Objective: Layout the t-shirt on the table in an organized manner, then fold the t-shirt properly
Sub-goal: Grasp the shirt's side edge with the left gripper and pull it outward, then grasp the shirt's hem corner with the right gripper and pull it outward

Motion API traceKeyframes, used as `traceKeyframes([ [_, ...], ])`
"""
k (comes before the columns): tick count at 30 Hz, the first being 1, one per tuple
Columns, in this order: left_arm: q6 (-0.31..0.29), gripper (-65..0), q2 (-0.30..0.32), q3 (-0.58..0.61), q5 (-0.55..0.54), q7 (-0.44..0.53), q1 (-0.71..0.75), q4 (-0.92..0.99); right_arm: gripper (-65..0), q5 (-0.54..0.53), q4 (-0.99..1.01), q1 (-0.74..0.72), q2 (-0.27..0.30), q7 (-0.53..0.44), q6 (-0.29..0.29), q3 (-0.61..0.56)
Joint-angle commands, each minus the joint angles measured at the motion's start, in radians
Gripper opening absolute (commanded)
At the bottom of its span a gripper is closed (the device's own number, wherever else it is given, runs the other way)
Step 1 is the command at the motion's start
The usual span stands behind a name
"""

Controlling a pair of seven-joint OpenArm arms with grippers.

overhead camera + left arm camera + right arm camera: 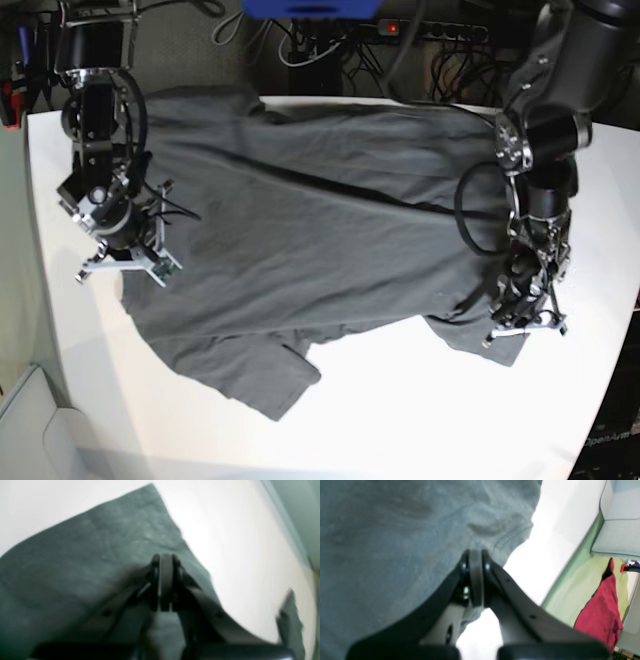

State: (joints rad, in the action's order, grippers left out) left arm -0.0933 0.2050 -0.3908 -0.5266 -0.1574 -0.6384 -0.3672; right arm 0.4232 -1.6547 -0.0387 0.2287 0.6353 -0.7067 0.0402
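You have one t-shirt (320, 230), one table (400, 410) and two grippers in view.

The t-shirt is a single dark charcoal-grey cloth garment spread across the far and middle part of the table, its long axis running left to right in the base view. The fabric is soft and matte with shallow creases. One short sleeve (262, 378) lies folded toward the near side. A stitched hem shows in the right wrist view.

The table is a smooth, plain white top with a rounded corner at near left. Bare white surface lies along the near side and at both ends.

The right gripper (476, 555) sits at the left end of the shirt in the base view. Its dark fingers are pressed together at the tips, holding nothing, above the t-shirt.

The left gripper (165, 557) sits at the right end of the shirt in the base view. Its fingers are closed against each other, with grey cloth bunched directly at and below the tips. The wrist view is blurred, but cloth appears caught between them.

Beyond the table edge, the right wrist view shows one red cloth (602, 612) on a green floor (572, 592).
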Motion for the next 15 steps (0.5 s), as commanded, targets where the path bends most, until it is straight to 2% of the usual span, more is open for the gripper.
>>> traceKeyframes([
  [1,0.022,-64.9,0.015,0.002,-0.002,0.034,-0.033,0.026,-65.0,0.001,-0.017,-0.019,0.018,-0.012,0.009,0.005],
  [4,0.102,-64.8,0.026,0.003,-0.003,0.061,-0.033,0.056,-65.0,0.001,-0.017,-0.019,0.030,-0.012,0.009,0.007],
  [6,0.129,-64.8,0.043,0.002,-0.003,0.061,-0.027,0.056,-65.0,0.001,-0.017,-0.019,0.031,-0.012,0.009,0.007],
  [8,0.148,-64.8,0.080,-0.006,-0.014,0.060,-0.001,0.058,-65.0,0.001,-0.017,-0.019,0.031,-0.012,0.009,0.007],
  [11,0.181,-64.8,0.096,-0.006,-0.016,0.060,0.027,0.053,-65.0,0.001,-0.015,-0.019,0.030,-0.012,0.009,0.007],
  [15,0.192,-64.8,0.129,-0.007,-0.048,0.058,0.044,0.053,-65.0,0.001,-0.015,-0.020,0.025,-0.012,0.009,0.000],
])
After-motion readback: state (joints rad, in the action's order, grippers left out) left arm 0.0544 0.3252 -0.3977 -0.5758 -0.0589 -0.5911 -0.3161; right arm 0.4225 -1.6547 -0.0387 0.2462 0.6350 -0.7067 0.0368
